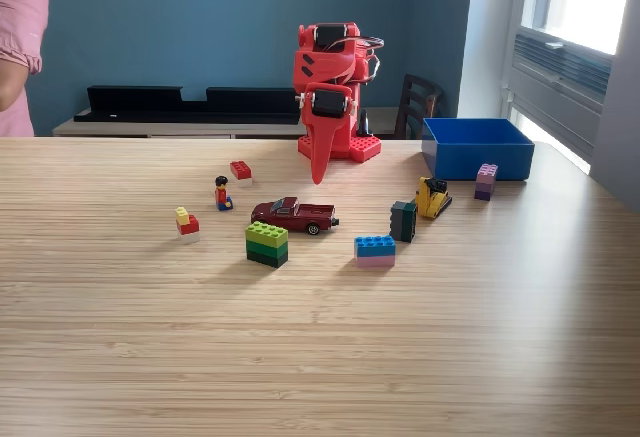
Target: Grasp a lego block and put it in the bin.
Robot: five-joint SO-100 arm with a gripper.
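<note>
The red arm is folded up at the table's far side, and its gripper points down at a slant, shut to a point with nothing in it, its tip just above the table. Lego pieces lie scattered in front of it. These are a small red block, a red, yellow and white stack, a green stack, a blue-and-pink block, a dark green block and a purple block. The blue bin stands at the exterior view's right, behind the purple block.
A dark red toy car, a small figure and a yellow toy vehicle stand among the blocks. A person's pink sleeve shows at the top left. A dark chair stands behind the table.
</note>
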